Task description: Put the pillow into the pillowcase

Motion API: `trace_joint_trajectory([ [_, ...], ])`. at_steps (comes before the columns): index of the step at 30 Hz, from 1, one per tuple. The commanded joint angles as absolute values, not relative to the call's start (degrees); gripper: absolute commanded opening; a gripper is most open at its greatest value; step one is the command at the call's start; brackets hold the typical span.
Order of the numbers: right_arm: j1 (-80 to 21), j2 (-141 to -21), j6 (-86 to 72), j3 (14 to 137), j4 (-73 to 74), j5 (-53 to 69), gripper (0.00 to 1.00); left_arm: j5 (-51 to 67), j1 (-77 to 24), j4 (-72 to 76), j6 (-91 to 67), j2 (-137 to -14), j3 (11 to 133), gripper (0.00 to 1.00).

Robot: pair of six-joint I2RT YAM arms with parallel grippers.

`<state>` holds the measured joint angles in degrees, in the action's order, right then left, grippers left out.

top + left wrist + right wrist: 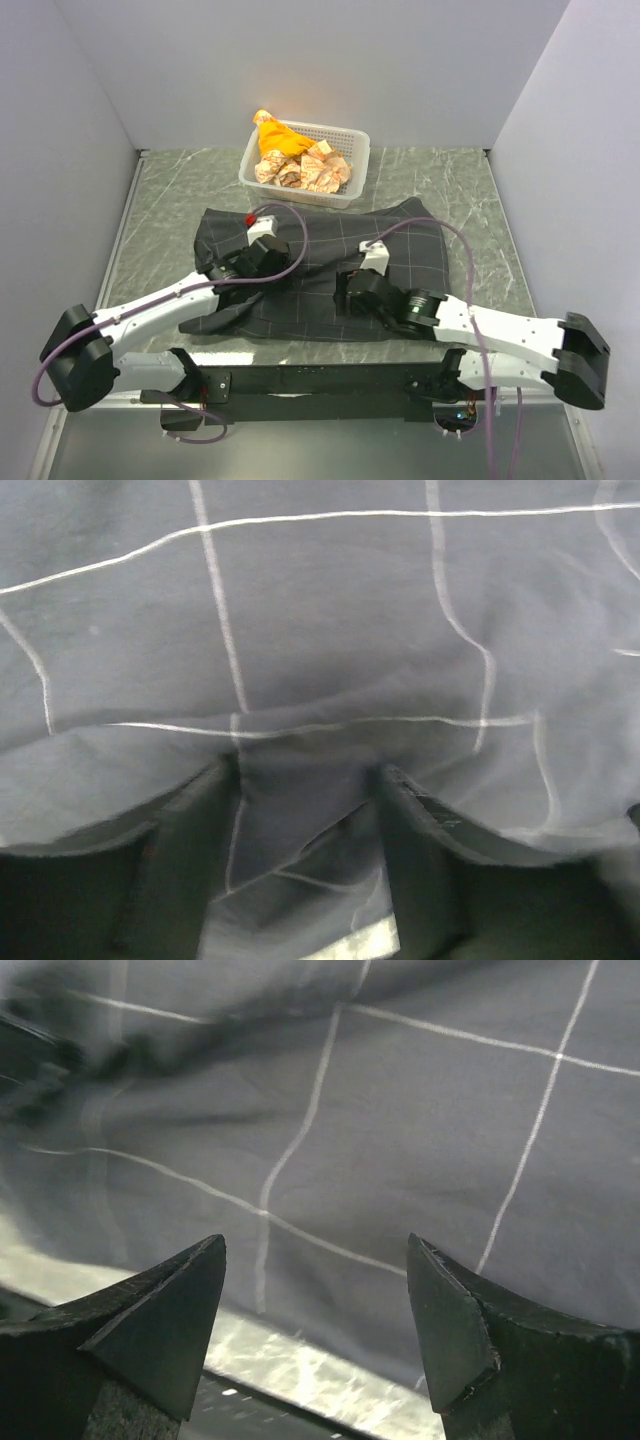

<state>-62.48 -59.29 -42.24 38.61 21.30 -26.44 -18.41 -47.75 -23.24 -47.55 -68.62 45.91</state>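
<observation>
While the checked pillowcase [400, 255] is lying limp on the table [460, 190], no pillow is showing overhead. Left wrist: left fingers [185, 870] are straddling a fold; gripping or not, I cannot tell. Right wrist: right fingers [160, 1320] are hanging spread, empty, at its edge. Light, floppy cloth, probably best pinched there.

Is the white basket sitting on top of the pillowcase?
No, the basket stands on the table, beyond the far edge of the pillowcase.

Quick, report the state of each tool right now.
Left tool: open, straddling a fold of the pillowcase, not clamped.
Right tool: open, holding nothing, over the pillowcase's edge.
</observation>
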Motion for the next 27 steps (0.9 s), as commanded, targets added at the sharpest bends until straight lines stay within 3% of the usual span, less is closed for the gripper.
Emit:
trace_joint_trajectory([
  [1,-62.1,-65.0,-39.0,41.4,20.0,-27.6,0.79,-25.2,-48.4,-25.8,-47.1,-70.8,49.0,0.51],
  [2,-62.1,-66.4,-39.2,41.2,20.6,-27.2,0.77,-25.6,-48.5,-26.9,-46.9,-70.2,49.1,0.31],
  [5,-62.1,-66.5,-39.9,40.6,22.2,-26.2,0.70,-26.5,-48.5,-28.6,-46.8,-66.3,48.9,0.08],
  [6,-62.2,-66.0,-40.1,40.3,22.6,-26.0,0.60,-26.5,-48.5,-29.1,-46.5,-65.2,48.9,0.03],
  [8,-62.1,-63.9,-40.5,40.3,24.8,-26.6,0.50,-26.2,-48.5,-29.8,-45.4,-63.0,49.1,0.01],
  [9,-62.1,-62.9,-41.0,40.6,26.1,-27.1,0.20,-26.0,-48.5,-30.8,-45.4,-62.6,49.5,0.01],
  [12,-62.2,-57.5,-41.3,42.2,30.5,-27.0,0.00,-25.0,-48.5,-33.0,-44.7,-60.9,50.3,0.01],
  [22,-64.2,-34.6,-46.0,39.5,42.3,-20.7,0.00,-20.9,-49.7,-42.0,-48.1,-47.1,46.9,0.01],
  [23,-64.2,-33.4,-47.4,38.7,42.4,-21.1,0.04,-20.0,-51.4,-40.2,-48.8,-45.1,46.5,0.01],
  [24,-64.1,-33.1,-48.3,38.1,42.7,-22.5,0.22,-18.2,-51.6,-40.3,-50.5,-45.0,45.6,0.01],
  [27,-63.4,-34.2,-49.7,39.4,44.1,-28.6,0.57,-14.0,-51.8,-39.6,-58.8,-46.2,41.7,0.01],
])
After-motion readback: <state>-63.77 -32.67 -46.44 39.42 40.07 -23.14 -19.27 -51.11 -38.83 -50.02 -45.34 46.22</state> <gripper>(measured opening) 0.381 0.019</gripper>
